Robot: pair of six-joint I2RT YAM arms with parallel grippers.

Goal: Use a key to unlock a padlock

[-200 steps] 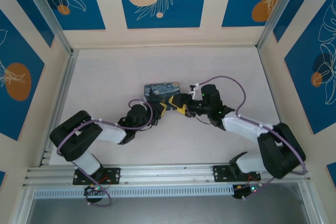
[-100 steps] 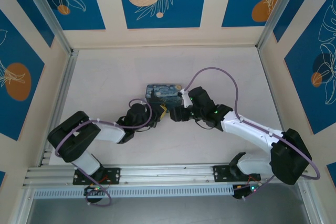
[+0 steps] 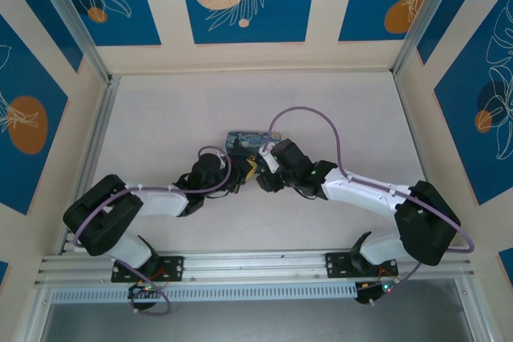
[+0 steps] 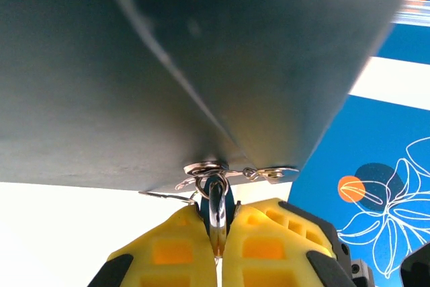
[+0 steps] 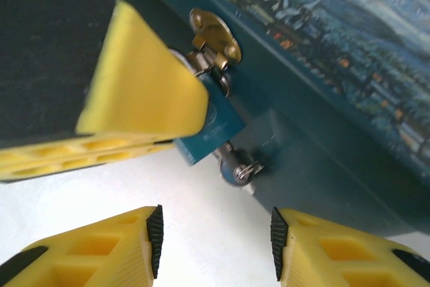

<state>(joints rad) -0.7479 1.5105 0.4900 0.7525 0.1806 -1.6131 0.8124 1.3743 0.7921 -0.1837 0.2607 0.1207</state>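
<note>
Pinching the tiny teal metal padlock (image 5: 215,126) at centre, the left gripper (image 4: 216,230) holds; the right gripper (image 5: 215,240) gapes empty, and unlocking looks undone.

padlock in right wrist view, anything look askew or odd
The padlock hangs tilted from the clasp on the tin, pinched by the left gripper. The right gripper is open with nothing between its fingers.

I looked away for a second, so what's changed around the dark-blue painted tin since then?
The right gripper moved lower. The left gripper kept its place at the small teal padlock on the dark-blue painted rectangular tin, which did not move.
</note>
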